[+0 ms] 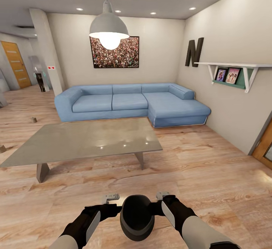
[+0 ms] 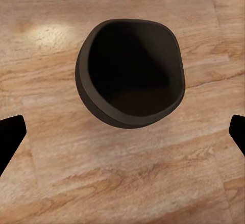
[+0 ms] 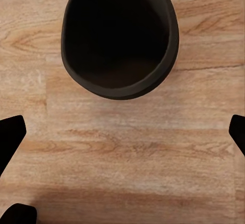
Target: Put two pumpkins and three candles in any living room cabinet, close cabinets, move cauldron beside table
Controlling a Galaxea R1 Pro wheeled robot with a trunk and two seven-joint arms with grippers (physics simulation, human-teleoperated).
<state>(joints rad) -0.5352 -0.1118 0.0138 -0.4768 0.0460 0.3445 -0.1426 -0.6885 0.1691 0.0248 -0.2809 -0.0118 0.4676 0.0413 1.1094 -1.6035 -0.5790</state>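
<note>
Cauldron [image 1: 136, 217]: round, black, wide-mouthed, empty, on wood floor [image 1: 211, 173] between left gripper [image 1: 112, 197] and right gripper [image 1: 163, 195], both spread wide.

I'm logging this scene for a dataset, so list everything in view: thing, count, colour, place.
cauldron: one, black, on the wood floor between the two arms, mouth up
table: one, grey, ahead of the cauldron
sofa: one, blue, L-shaped, behind the table against the far wall
lamp: one, white, hanging above the table
picture: one, dark-framed, on the far wall
letter N: one, black, on the side wall
shelf: one, white, on the side wall, holding two framed photos
small objects: two, brownish, on the floor; too small to identify
left end effector: one, open, beside the cauldron
right end effector: one, open, beside the cauldron
</note>
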